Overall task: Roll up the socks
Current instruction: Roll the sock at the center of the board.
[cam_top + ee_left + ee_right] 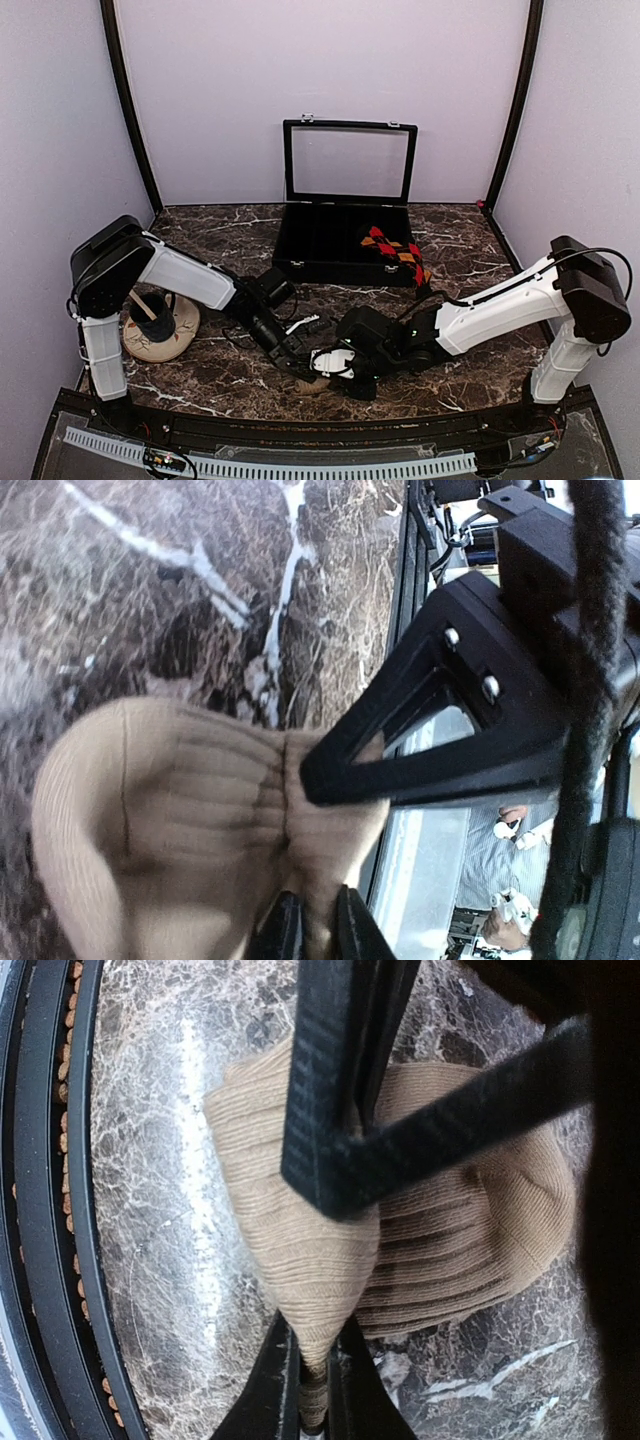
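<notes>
While both arms reach low over the near part of the marble table (470,250), a tan sock (312,385) lies bunched on the stone between their tips, close to the front edge and a little left of centre. The left gripper (315,935) is clamped on it: in the left wrist view its two dark fingers meet around a pinch of ribbed fabric at the sock's near end, with the rounded, folded bulk spreading away over the marble. The right gripper (312,1390) grips the same sock from the opposite side, its fingers closed tight on a narrow, tapering fold that runs down between them. Each wrist camera catches the other arm's black fingers lying across the cloth, touching it.

Farther left, beside the left arm's base, a round tan pad (170,340) rests flat on the table with a dark object (150,305) standing on it; what that object is cannot be made out.

Behind the arms, at the middle of the table, sits a black case (320,240) with its glass lid (348,162) raised upright against the back wall. A pair of red, orange and black diamond-pattern socks (395,250) is draped over the case's front right corner, well apart from the tan sock.
</notes>
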Motion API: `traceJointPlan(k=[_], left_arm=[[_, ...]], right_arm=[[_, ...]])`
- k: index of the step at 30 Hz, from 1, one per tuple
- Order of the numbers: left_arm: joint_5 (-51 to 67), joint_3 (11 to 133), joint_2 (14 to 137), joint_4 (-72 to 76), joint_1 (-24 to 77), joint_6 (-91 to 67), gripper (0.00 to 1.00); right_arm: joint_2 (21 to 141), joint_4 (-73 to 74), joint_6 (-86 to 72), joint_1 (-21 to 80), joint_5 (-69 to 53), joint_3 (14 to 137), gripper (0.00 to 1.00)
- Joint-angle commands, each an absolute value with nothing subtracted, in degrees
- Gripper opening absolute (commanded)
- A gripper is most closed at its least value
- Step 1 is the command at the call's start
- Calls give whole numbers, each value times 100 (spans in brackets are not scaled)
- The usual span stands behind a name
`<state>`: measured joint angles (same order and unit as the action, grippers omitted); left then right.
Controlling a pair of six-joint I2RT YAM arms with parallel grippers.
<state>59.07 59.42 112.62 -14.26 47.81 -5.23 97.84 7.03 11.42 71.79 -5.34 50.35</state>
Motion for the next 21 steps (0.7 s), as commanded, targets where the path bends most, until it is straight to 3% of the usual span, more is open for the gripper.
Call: traceJointPlan(k=[1, 11, 21], left_arm=[[5635, 5715, 10756, -1480, 4713, -754, 16], [4444, 5275, 9958, -948, 4669, -1474, 17], [2457, 4190, 8648, -115, 4825, -2437, 16]], right_arm=[[9865, 780, 1060, 7210, -563, 5097, 0], [9888, 891, 1063, 7223, -510, 5173, 0], [10068, 1346, 997, 7238, -572, 5501, 0]])
